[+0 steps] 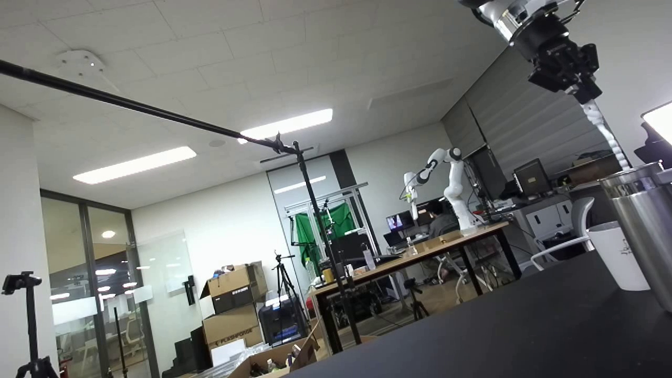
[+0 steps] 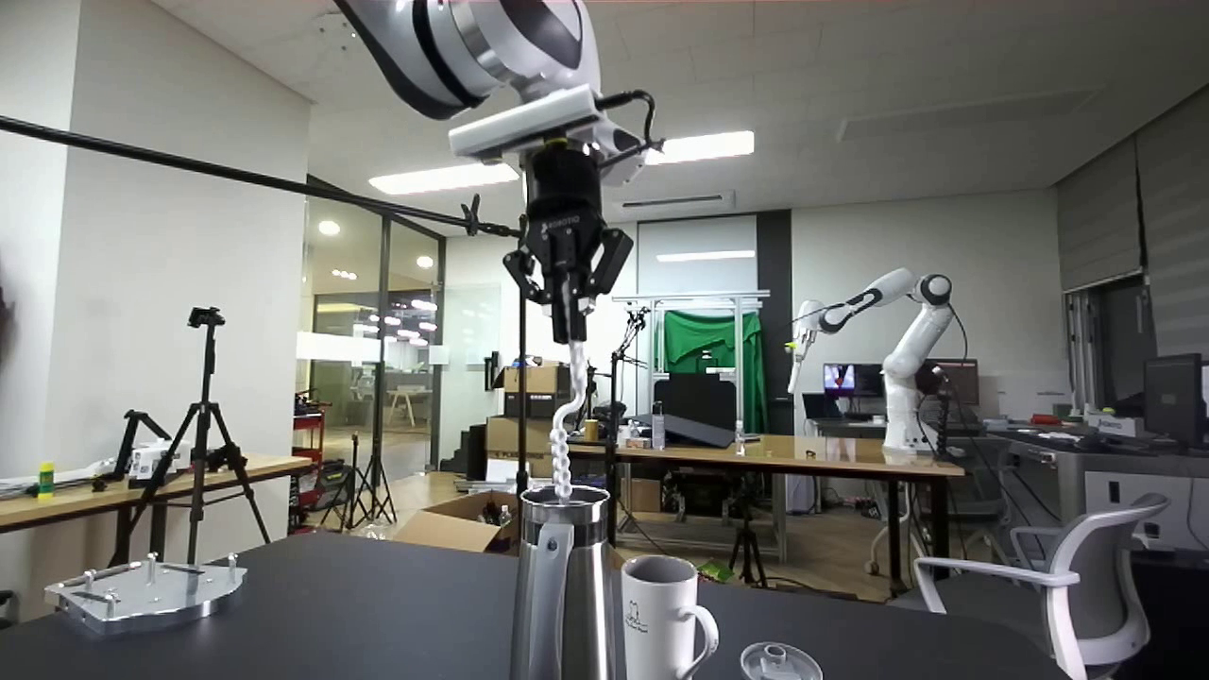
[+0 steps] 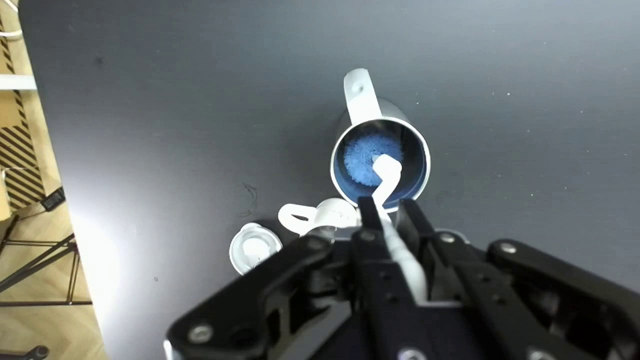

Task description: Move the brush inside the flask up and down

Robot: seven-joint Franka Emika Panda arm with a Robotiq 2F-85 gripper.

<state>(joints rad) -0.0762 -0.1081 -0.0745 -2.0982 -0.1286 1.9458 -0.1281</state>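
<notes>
Nearest, reaching in from the bottom of the wrist view, the black tool (image 3: 388, 205) is clamped on the brush (image 3: 393, 237) by its slim pale handle; my first worry sits there, since a hard stroke could make that handle slip or twist in the hold. Farther on, in an exterior view, the handle crooks sideways above the steel flask (image 2: 587, 576) at lower centre; push down out of line and I'd expect the kink to snag on the rim, or the stem to bow rather than drive. The blue bristle head (image 3: 362, 157) is down inside the flask, just right of the middle of the wrist view; how tightly it presses the wall I can't tell. Pull too high and the bristles would leave the mouth altogether; should they bind on an upstroke, the flask could lift or tip, for I see nothing holding it down. Toppling down-left in that view, it would strike the white mug (image 3: 334, 212) just beside it, and perhaps send the lid (image 3: 255, 247) at lower left skidding over the dark tabletop (image 3: 200, 125).
</notes>
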